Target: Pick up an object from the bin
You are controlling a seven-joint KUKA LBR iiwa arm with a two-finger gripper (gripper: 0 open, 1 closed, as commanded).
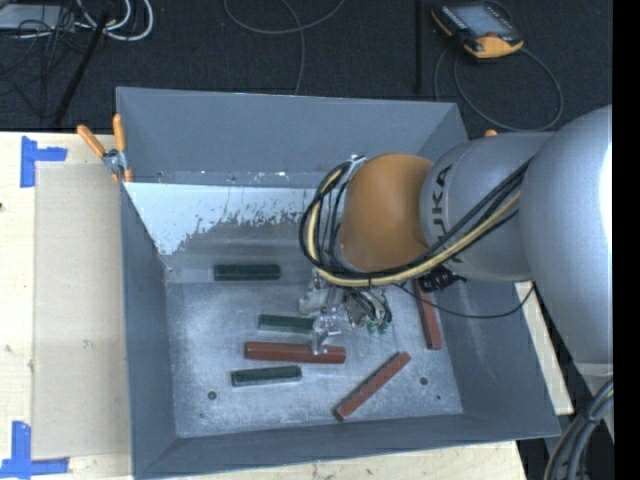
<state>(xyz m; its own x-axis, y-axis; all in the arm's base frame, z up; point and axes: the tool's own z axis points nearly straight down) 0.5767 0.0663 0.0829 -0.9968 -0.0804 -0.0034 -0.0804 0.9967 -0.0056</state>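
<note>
Currently my gripper sits low over one end of the red-brown bar, with a dark green bar just beyond. Whether I am open or closed, cannot tell. Judged step: approach and grasp. Next calls for a grip across the red-brown bar's narrow width, then a straight lift.

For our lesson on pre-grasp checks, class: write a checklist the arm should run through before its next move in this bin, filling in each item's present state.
1. Gripper is inside the bin, away from its walls: ok.
2. A pickable thing lies under it: a red-brown bar lies flat on the floor, with its right end below the gripper: ok.
3. Only one candidate is beneath it: not ok. A dark green bar just behind also ends there.
4. Gripper is holding nothing yet: cannot tell.
5. Front dark green bar lies apart from the red-brown bar: ok.
</note>
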